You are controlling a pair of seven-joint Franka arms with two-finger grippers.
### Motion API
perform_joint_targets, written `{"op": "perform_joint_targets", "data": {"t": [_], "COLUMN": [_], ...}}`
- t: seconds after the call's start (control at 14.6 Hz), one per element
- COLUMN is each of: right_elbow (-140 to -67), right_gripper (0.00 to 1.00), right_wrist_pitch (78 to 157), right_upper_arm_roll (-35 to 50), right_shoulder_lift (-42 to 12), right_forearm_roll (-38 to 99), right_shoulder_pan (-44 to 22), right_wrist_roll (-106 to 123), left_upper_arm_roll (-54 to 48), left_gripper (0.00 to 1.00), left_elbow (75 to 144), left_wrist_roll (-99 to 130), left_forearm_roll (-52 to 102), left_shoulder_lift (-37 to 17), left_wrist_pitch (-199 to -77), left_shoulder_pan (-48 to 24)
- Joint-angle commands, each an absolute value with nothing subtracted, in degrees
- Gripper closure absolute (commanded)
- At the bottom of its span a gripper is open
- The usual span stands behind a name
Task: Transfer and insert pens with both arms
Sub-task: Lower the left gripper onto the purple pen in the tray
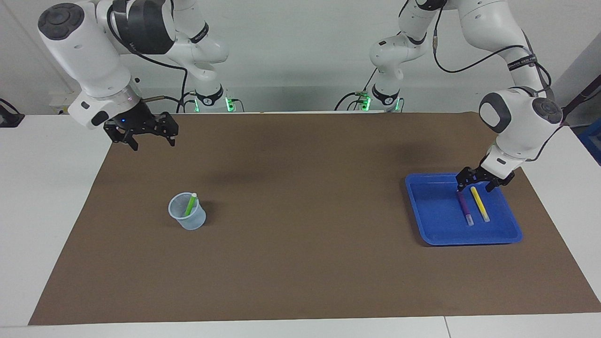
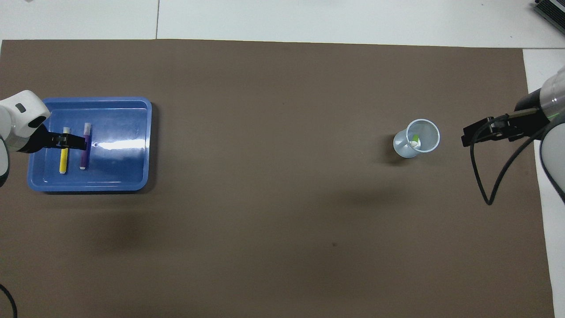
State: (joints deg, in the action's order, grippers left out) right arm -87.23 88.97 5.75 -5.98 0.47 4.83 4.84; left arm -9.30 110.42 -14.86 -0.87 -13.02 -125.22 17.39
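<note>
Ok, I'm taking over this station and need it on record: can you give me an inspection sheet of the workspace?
Surface: brown mat on a white table.
Job's things: green pen leaning in a clear cup; purple pen and yellow pen lying side by side in a blue tray.
Clutter: nothing seen.
Grippers: left tool open, low over the two pens' middles; right tool open, waiting above the mat's edge.
Cables: black cables along both arms.
Surroundings: pale wall, green lights at the bases.
</note>
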Motion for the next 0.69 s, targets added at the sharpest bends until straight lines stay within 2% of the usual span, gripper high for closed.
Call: {"op": "perform_joint_targets", "data": {"t": [0.0, 0.27, 0.62], "right_elbow": [-88.7, -88.7, -88.7], "right_gripper": [0.00, 0.00, 0.00], "right_wrist_pitch": [90.4, 90.4, 90.4], "right_upper_arm_roll": [6.1, 6.1, 6.1], "right_shoulder_lift": [-5.1, -5.1, -5.1], "right_forearm_roll": [0.2, 0.2, 0.2], "right_shoulder_pan": [5.0, 5.0, 5.0], "right_wrist_roll": [4.2, 4.1, 4.1], "left_upper_arm_roll": [-9.6, -9.6, -9.6], "left_gripper": [0.00, 0.00, 0.01], "left_elbow": [111.3, 111.5, 110.9], "left_wrist_roll": [-14.9, -14.7, -14.9], "left_forearm_roll": [-1.7, -1.7, -1.8], "left_shoulder_lift": [-15.5, -19.4, -21.1], "left_wrist_pitch": [-128.1, -132.1, -135.4], "left_shoulder_pan": [17.0, 17.0, 17.1]}}
